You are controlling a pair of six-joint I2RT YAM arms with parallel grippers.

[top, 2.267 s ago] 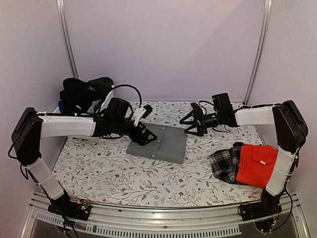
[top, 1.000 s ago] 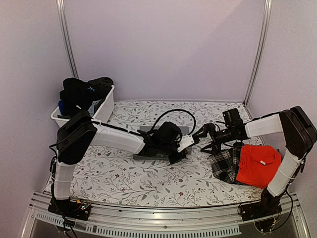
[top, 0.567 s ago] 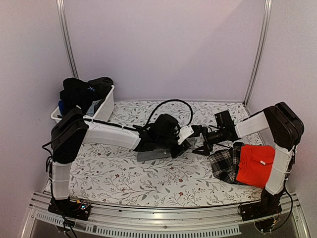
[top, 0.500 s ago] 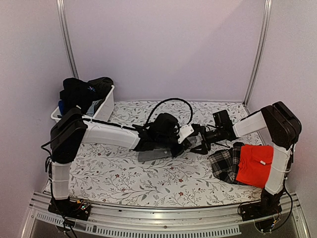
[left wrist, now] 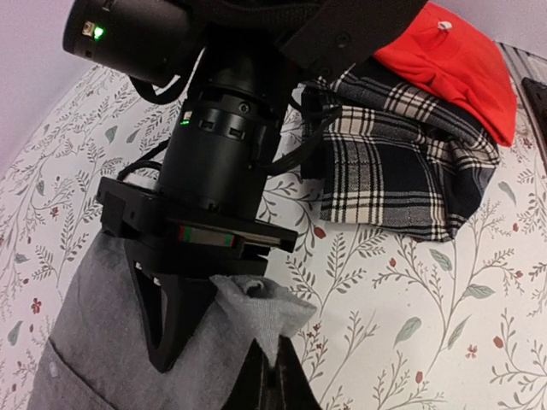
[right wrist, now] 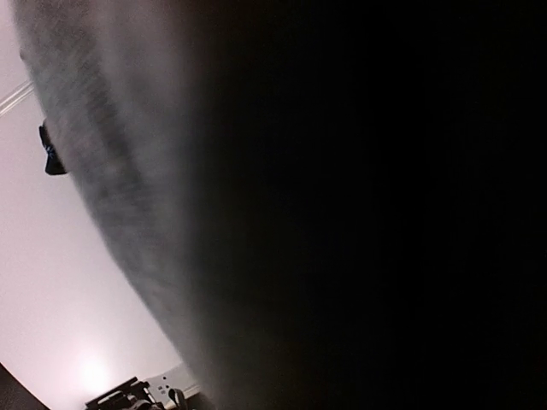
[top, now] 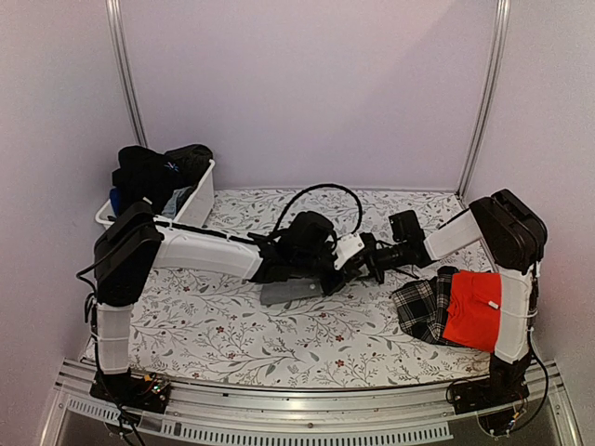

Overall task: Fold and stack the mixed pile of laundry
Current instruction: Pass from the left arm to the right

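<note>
Both arms stretch over the bench (left wrist: pixel 410 299), left tool (left wrist: pixel 267 380) clamped tight on the grey shirt (left wrist: pixel 94 342) mid-bench, its edge raised. Now the right tool (top: pixel 369 262) has slid in to meet it; whether it's gripping cloth, can't tell.

No text, label, brand or number can be read on anything here

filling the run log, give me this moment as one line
left gripper: shut on grey folded shirt | right gripper: shut on same shirt | stack: red shirt overlapping black-and-white plaid cloth
</note>
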